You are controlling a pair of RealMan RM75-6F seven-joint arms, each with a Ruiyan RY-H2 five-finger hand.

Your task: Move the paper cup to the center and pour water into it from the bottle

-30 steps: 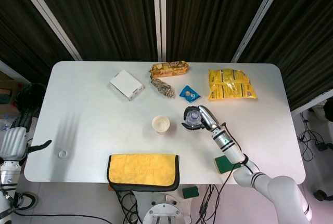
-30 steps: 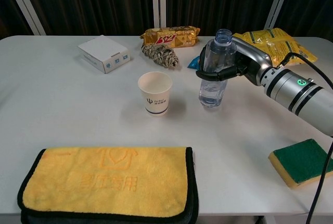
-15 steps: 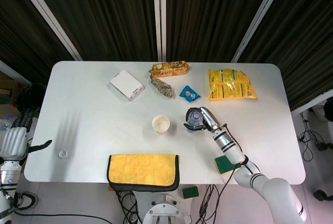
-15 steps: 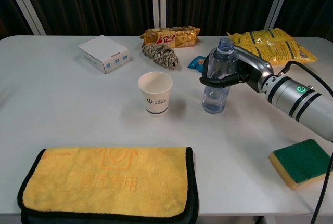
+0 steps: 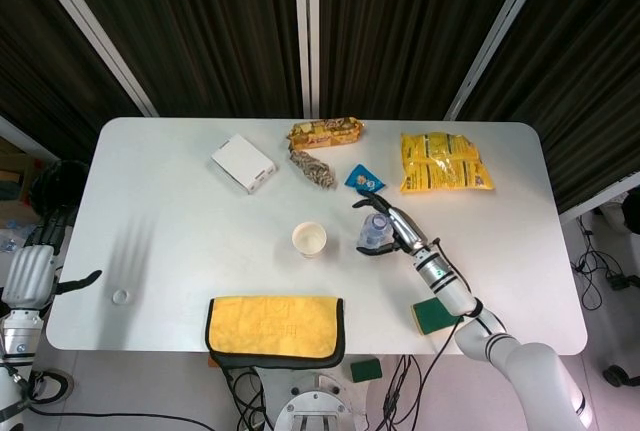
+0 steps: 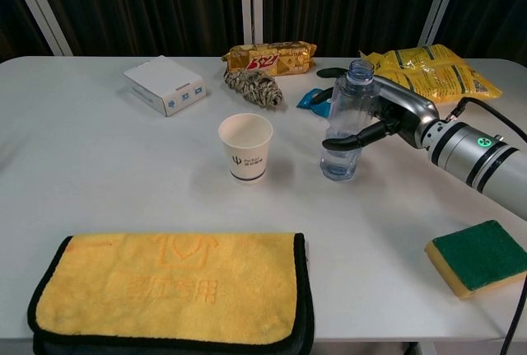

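Observation:
The white paper cup [image 5: 309,239] [image 6: 245,147] stands upright near the middle of the table. To its right the clear, uncapped water bottle [image 5: 375,231] [image 6: 347,120] stands on the table with a little water in it. My right hand [image 5: 397,228] [image 6: 389,114] is at the bottle's right side with its fingers [image 6: 354,137] spread around the bottle, no longer clasping it. My left hand [image 5: 30,271] hangs off the table's left edge with nothing in it.
A yellow cloth [image 5: 275,328] [image 6: 169,289] lies at the front edge and a green sponge [image 5: 432,315] [image 6: 478,256] at the front right. At the back are a white box [image 6: 165,85], snack packets [image 6: 270,57] and a yellow bag [image 6: 432,71]. A small cap [image 5: 120,296] sits front left.
The right hand set the bottle down upright a little to the right, then spread its fingers off it. The cup and the left hand have not moved.

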